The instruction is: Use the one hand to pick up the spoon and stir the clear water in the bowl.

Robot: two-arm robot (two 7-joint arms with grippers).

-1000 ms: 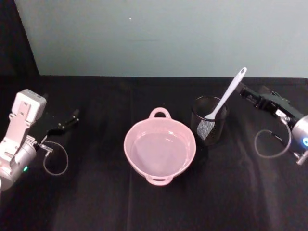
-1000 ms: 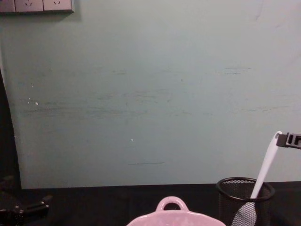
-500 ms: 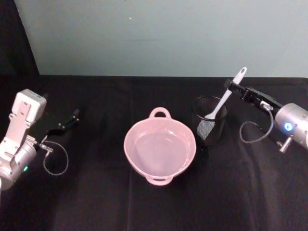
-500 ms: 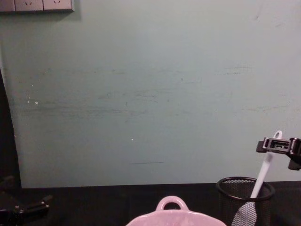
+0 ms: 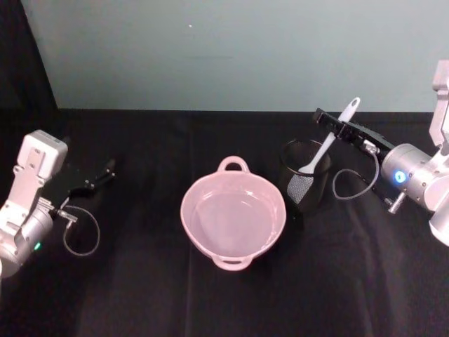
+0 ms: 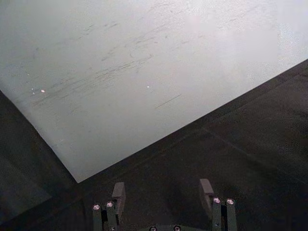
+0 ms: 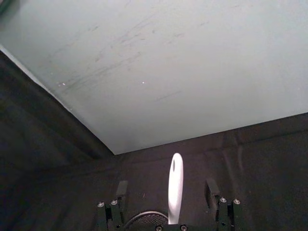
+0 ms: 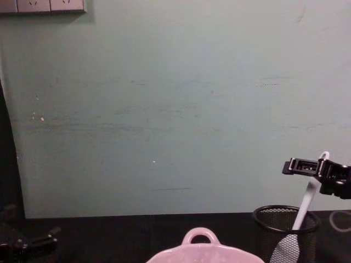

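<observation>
Spoon (image 5: 327, 140) in mesh cup (image 5: 306, 184), handle (image 7: 175, 180) within spread right pincer (image 7: 165, 185); spread left pincer (image 6: 162, 185) aside

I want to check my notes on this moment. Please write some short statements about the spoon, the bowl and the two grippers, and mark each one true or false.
1. The spoon stands in the black mesh cup. True.
2. The right gripper is shut tight on the spoon's handle. False: its fingers stand apart, one on each side of the handle, not touching it.
3. The bowl sits on the robot's right of the mesh cup. False: it sits on the cup's left, near the middle of the table.
4. The left gripper is open and low over the table's left side, far from the bowl. True.
</observation>
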